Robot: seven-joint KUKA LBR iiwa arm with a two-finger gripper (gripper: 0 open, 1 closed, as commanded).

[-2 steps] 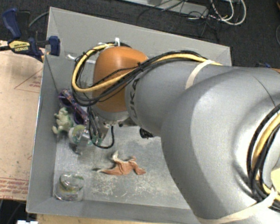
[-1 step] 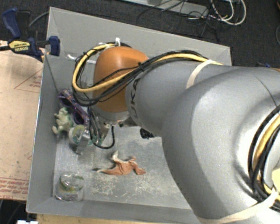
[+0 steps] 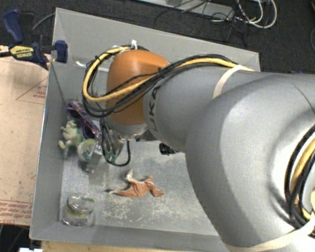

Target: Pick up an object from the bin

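1. The thing nearest the gripper is a small pale green, partly clear object [image 3: 88, 151]. It lies on the floor of the bin [image 3: 154, 215] close to the left wall, about halfway along it.
2. The gripper [image 3: 112, 149] hangs low under the orange wrist cover [image 3: 129, 87], just beside that object on its right. From the gripper, the object therefore lies toward the left wall. I cannot tell whether the grip is released or clenched, and nothing can be seen held in it.
3. A little green figure [image 3: 70, 134] stands close on the object's left. A purple thing [image 3: 83, 116] lies just behind them against the wall, so this spot is crowded.
4. Further out, an orange-brown toy animal [image 3: 137, 188] lies flat on open floor nearer the front, its length running roughly across the view. A clear cup [image 3: 78, 210] sits in the near-left corner, well apart.
5. My judgement is that a pick here needs a short shift toward the left wall. The pale object's long axis is unclear, and its neighbours may get nudged.
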